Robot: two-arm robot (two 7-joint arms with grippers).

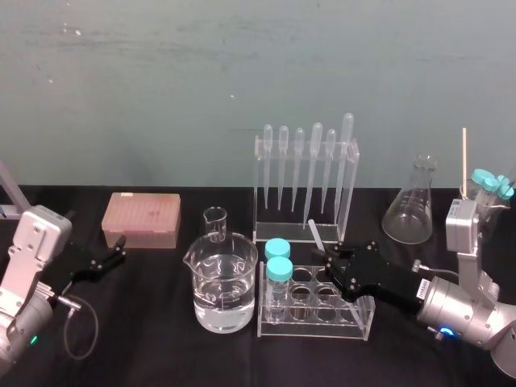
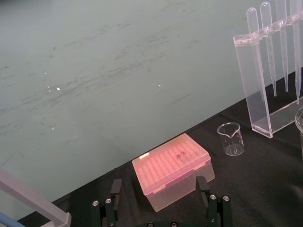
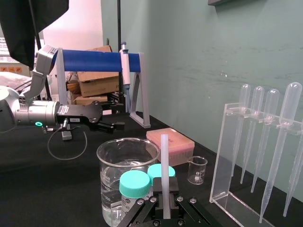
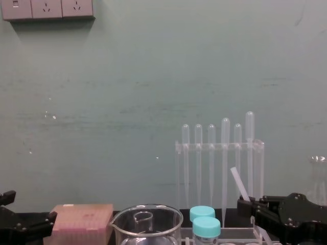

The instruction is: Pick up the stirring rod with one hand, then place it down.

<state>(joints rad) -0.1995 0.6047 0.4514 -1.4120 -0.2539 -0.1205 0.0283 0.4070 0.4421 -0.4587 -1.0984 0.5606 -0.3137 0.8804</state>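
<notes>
I had the right gripper [image 1: 329, 260] pinching the stirring rod [image 1: 315, 231] by its upper part, just above the back edge of the tube rack [image 1: 355, 321]. The rod stood tilted. The left gripper [image 1: 115, 252] hung well left of the rack, fingers spread.

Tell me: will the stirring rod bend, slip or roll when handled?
Probably stiff: the stirring rod is straight in the right gripper. It looks smooth, so it may slip in the jaws. Round and uniform, it could roll on the table. The left gripper is parked.
</notes>
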